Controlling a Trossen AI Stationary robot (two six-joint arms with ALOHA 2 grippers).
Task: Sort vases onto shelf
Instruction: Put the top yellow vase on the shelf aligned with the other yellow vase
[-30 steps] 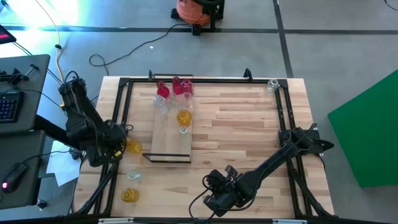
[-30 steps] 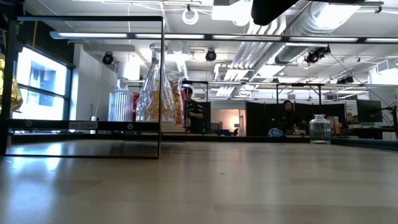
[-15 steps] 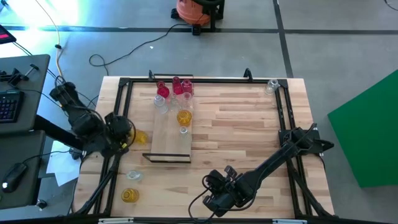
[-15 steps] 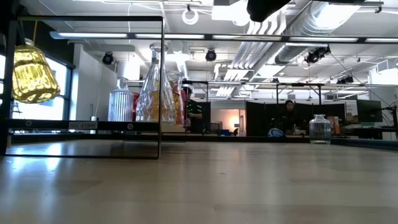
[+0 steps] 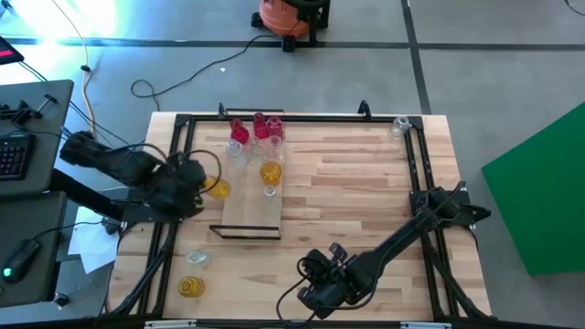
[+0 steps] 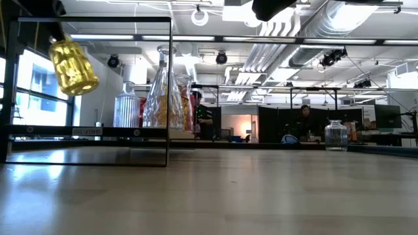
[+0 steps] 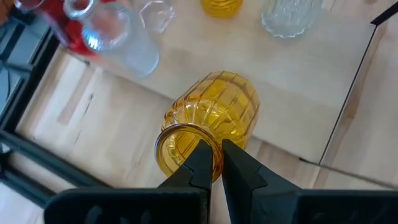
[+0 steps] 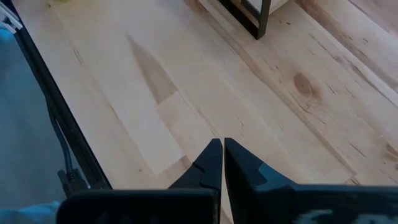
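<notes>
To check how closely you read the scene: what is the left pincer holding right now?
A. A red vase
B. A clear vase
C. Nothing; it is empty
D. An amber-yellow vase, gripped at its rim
D: in the left wrist view the left pincer is closed on the rim of the amber-yellow vase, which hangs above the table in the low view.

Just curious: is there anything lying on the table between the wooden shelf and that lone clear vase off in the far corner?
No. In the high view, only bare tabletop lies between the shelf and the clear vase.
</notes>
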